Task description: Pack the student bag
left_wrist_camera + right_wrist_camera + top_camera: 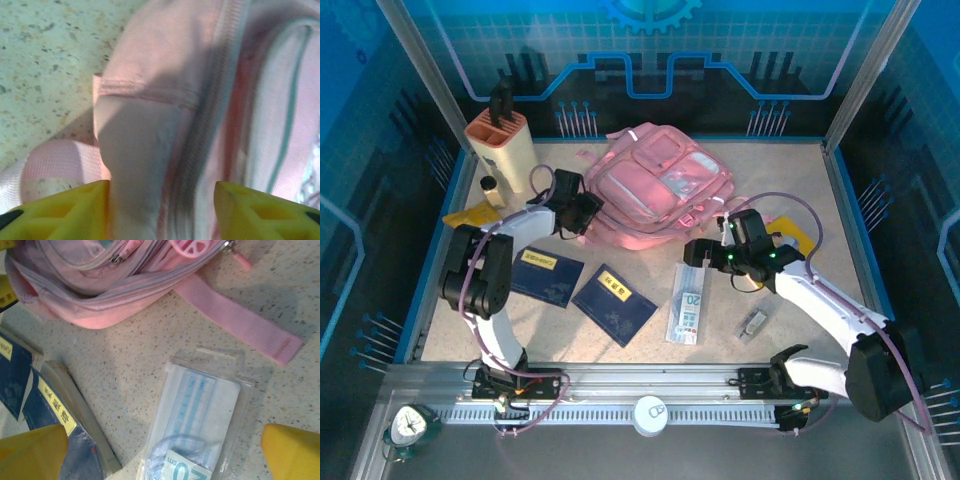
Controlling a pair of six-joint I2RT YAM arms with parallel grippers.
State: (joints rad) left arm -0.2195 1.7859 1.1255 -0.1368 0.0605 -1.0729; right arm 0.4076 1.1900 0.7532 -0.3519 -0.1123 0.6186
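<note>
The student bag (660, 185) is a pink backpack lying flat at the back middle of the table, front pockets up. My left gripper (582, 214) is at its left edge. In the left wrist view its yellow fingers (60, 212) stand apart, the left gripper (161, 210) open, with a fold of the bag's pink fabric and zip seam (165, 100) between them. My right gripper (702, 252) hovers open just off the bag's front right corner. Below the right gripper (165, 455) lies a clear ruler pack (200, 420); the bag (100, 285) and a pink strap (235, 320) lie beyond.
Two dark blue booklets (548, 275) (614, 303) lie left of the ruler pack (688, 305). A small clip-like item (753, 323) sits near the right arm. A beige holder (500, 145), a small bottle (490, 188) and a yellow piece (470, 215) stand at the back left.
</note>
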